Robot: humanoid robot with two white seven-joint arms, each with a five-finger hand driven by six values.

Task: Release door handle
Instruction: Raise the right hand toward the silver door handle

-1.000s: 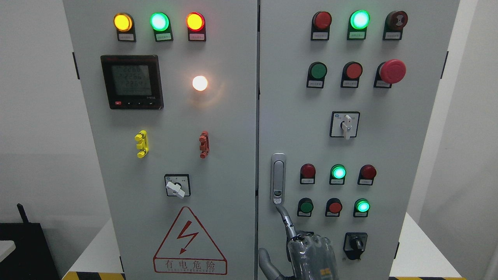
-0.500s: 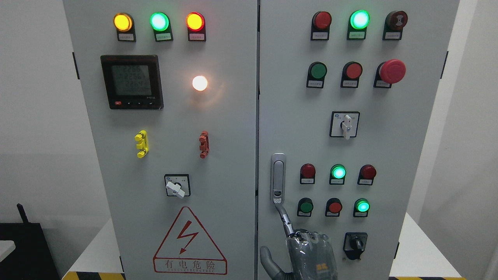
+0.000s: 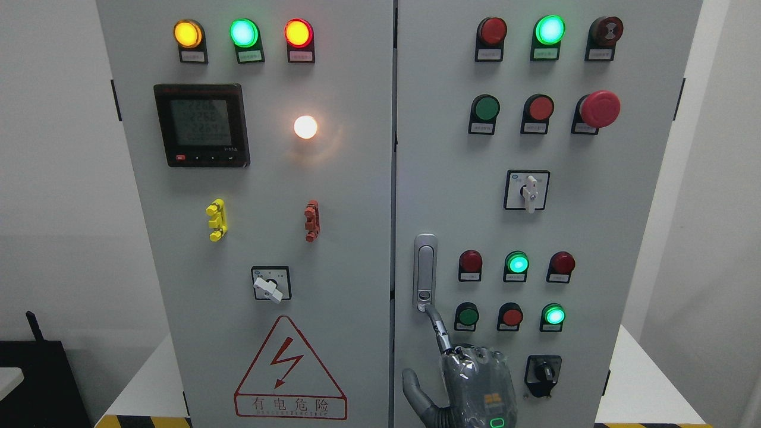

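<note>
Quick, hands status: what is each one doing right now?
Right hand: not grasping; one finger extended, tip at the bottom of the door handle, other fingers curled.
Left hand: not in view.

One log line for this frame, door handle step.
hand: index fingertip extended at door handle base, handle flush | side: cannot tell | other arm: not seen | cabinet doors: shut

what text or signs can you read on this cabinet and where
"有电危险": warning triangle with a lightning bolt, left door.
Small line beneath it: too small to read.
Meter display: three rows of digits, blurred.
Labels under the lamps and buttons: too small.
Orange mark on the hand: unreadable.
</note>
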